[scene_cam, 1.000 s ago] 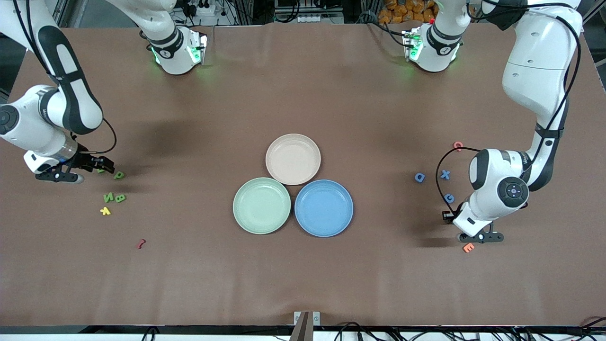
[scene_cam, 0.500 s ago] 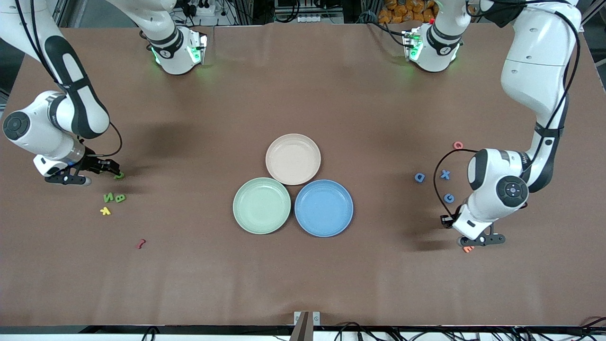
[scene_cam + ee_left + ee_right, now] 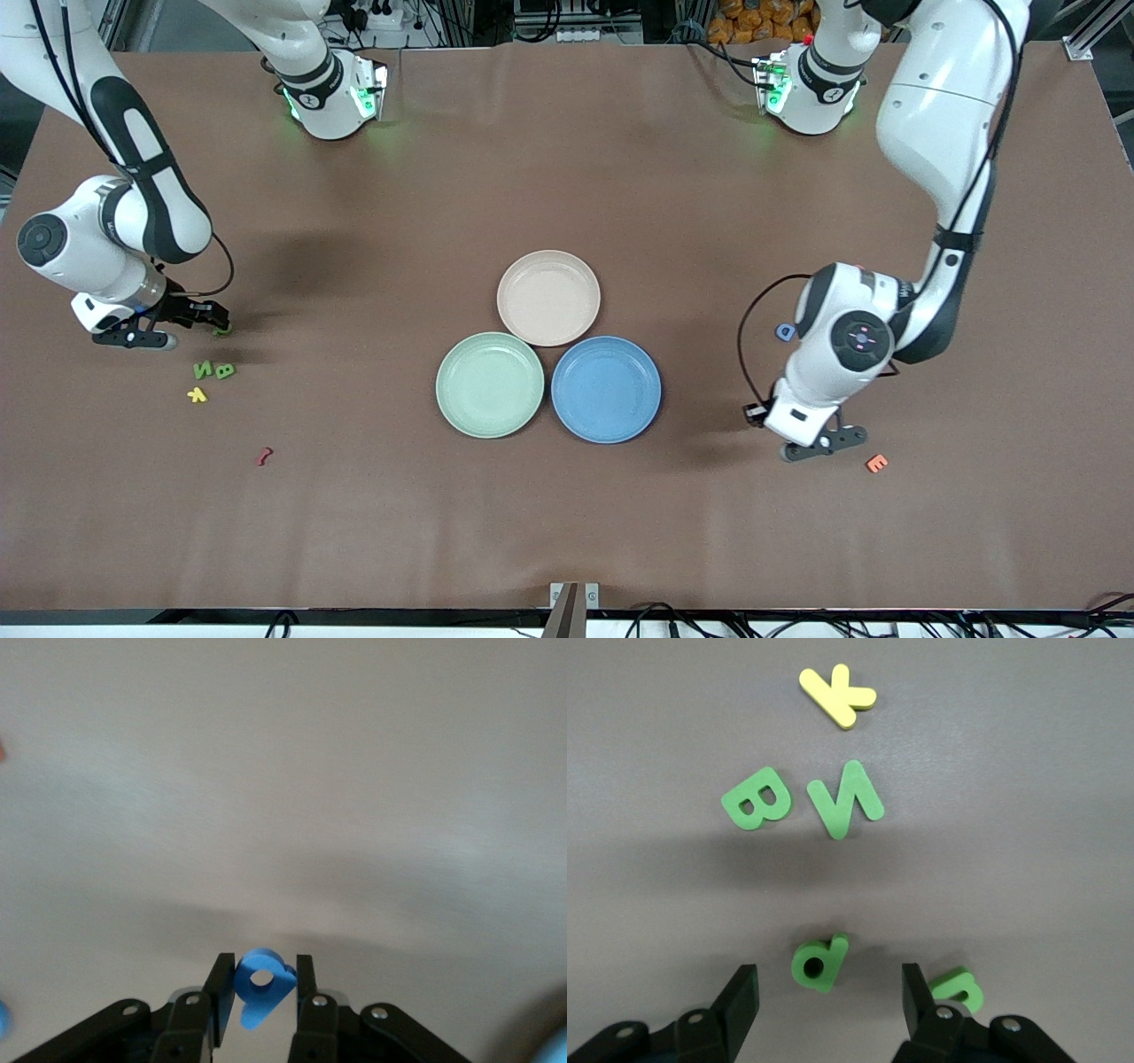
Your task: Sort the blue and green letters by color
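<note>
Brown matte bench (image 3: 567, 514), three plates clustered at centre. A small flat blue foam letter P (image 3: 259, 985) is pinched upright in the clenched left gripper (image 3: 259, 992), in the air at about 4 o'clock of the blue plate (image 3: 606, 389). It is judged light and squashy, best taken across its thin faces. The right gripper (image 3: 829, 997) is spread around the green foam P (image 3: 819, 961), not yet closed. Blue X and G are hidden by the left arm; only the blue D (image 3: 785, 331) is seen.

The green U (image 3: 959, 989) sits half hidden by one right finger (image 3: 926, 1005) — the blue P's (image 3: 260, 984) stem ends in frame between the left fingers (image 3: 219, 992).
</note>
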Robot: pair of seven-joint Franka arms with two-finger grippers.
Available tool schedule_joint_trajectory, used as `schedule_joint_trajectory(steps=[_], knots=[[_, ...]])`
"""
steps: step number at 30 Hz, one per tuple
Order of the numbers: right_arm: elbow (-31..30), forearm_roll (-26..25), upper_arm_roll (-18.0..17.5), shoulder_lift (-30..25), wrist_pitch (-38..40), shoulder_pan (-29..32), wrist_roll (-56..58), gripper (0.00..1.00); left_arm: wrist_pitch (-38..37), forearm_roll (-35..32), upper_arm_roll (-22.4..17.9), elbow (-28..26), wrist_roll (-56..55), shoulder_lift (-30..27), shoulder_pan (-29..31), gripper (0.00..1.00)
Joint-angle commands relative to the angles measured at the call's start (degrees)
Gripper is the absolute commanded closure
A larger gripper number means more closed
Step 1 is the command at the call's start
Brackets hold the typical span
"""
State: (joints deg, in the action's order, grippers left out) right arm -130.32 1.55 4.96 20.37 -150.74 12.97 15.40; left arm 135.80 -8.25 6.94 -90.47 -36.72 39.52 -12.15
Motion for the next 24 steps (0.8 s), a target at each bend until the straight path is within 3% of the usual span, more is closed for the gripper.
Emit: schedule_joint_trajectory(steps=[1,15,24], knots=[[-0.28,1.27,-1.09,1.25,-1.92,0.83,1.21,0.27,-1.41,0.87,-0.35,1.08,-6.34,-0.59,-4.54,0.76],[-0.28,1.62,-1.53,1.78,-2.10,0.83,1.21,0.32,-0.10,1.31,-0.35,4.86,-18.29,2.23,-15.09,0.75],[-0.19,1.62,-1.53,2.31,-2.27,0.92,1.21,0.32,11.32,1.22,-0.61,6.79,-22.26,6.79,-19.93,0.75]])
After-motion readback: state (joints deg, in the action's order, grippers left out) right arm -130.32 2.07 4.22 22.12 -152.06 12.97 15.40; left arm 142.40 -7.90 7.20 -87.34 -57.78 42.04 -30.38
